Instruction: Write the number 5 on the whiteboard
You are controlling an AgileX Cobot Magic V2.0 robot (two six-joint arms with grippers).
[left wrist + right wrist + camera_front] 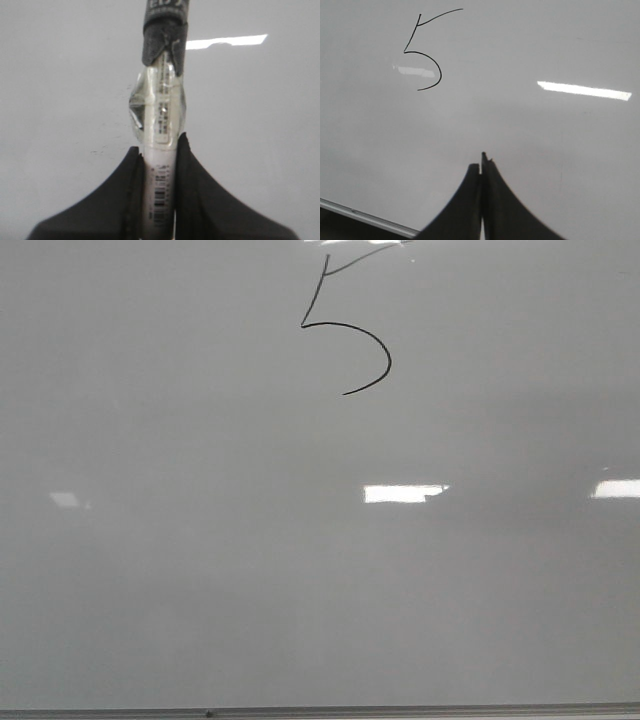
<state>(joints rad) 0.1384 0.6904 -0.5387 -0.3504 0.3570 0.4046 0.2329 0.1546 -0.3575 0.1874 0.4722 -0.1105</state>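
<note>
Board: the whiteboard (200,570) fills all three views, glossy pale grey, with a thin grey metal edge strip (320,711) along its near side in the front view and at a corner of the right wrist view.
Figure: the 5 (345,325) is drawn in thin black line, slanted stem, open round belly, short top stroke; in the front view its top stroke runs to the frame edge.
Left fingers: the left fingers (131,195) pinch a marker (160,150) between them, one pad on each side of its pale labelled barrel.
Marker: its barrel runs straight out beyond the fingertips, with a clear bulge part-way along and a dark grey band (164,42) past that; the tip is out of the frame, so contact with the board cannot be told.
5 and left fingers: the 5 does not show in the left wrist view; only bare board lies around the marker.
Right fingers: the right fingers (470,200) are pressed together, nothing between them.
5 and right fingers: the 5 (422,52) lies on the board well apart from the fingertips, ahead of them and off to one side, untouched by them.
Reflections: bright white rectangles (403,493) lie on the board, apart from the 5.
</note>
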